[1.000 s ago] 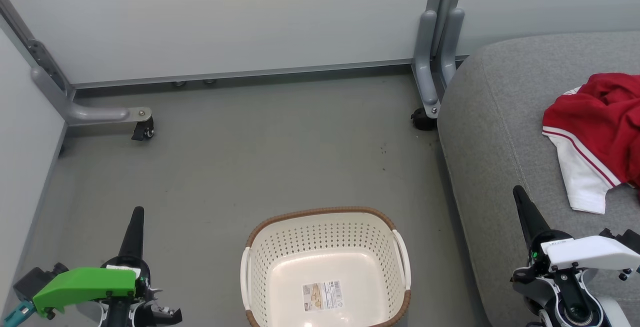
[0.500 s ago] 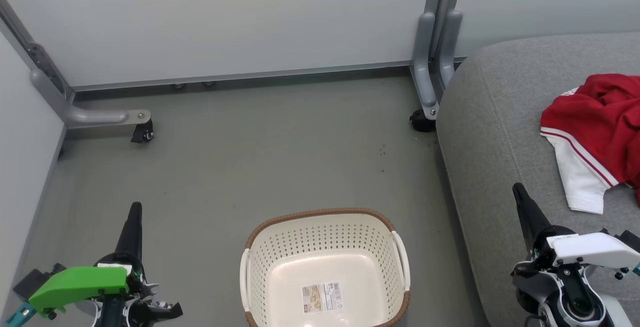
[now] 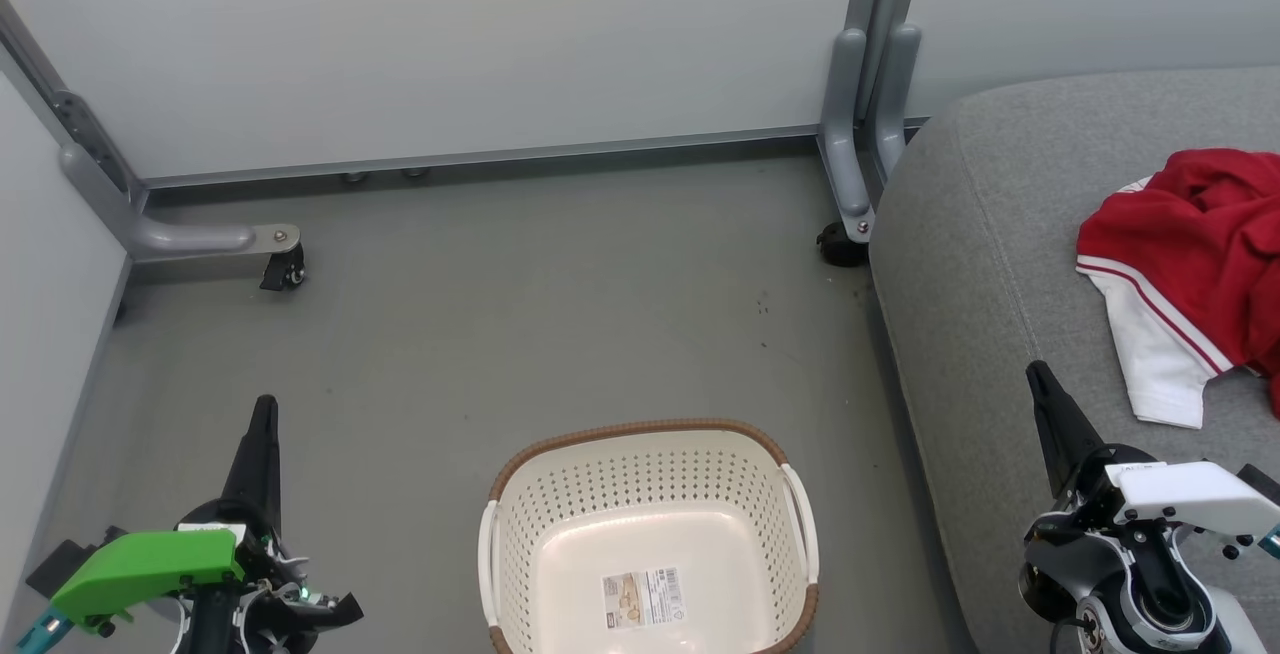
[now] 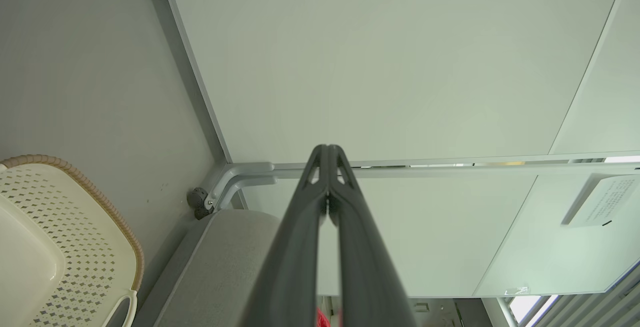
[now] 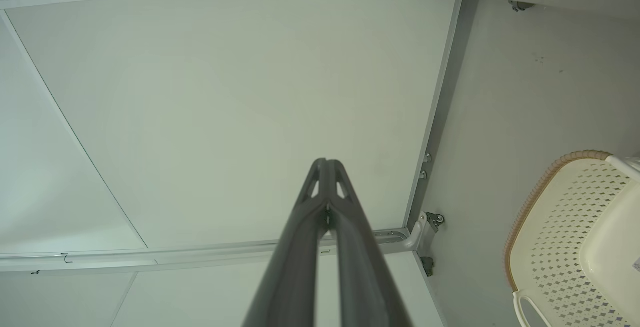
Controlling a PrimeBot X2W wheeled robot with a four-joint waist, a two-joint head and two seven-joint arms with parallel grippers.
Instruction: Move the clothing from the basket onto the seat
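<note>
The clothing (image 3: pixel 1195 234), red with a white panel and white trim, is lying crumpled on the seat (image 3: pixel 980 264) at the right edge of the head view. It is being cut off there by the frame, so its full extent cannot be told. The basket (image 3: pixel 640 427) is standing on the grey floor (image 3: pixel 560 324) just beside the seat's near corner, with its cream bottom and a sticker (image 3: pixel 644 597) showing. The left gripper (image 3: pixel 265 402) is being seen low at the left of the basket, well apart from it. Its fingers are being pressed together tip to tip with nothing between them. The right gripper (image 3: pixel 1036 369) is being seen against the front part of the seat, near the white panel of the clothing but apart from it. Its fingers are likewise being kept closed on nothing. In the left wrist view a small red sliver is showing at the bottom edge by the fingers, possibly the clothing beyond them. Behind everything, pale partition panels (image 3: pixel 450 34) are being carried on grey metal feet. One black caster (image 3: pixel 842 246) is sitting close to the seat's far corner, and another (image 3: pixel 283 274) is sitting at the far left of the floor.
</note>
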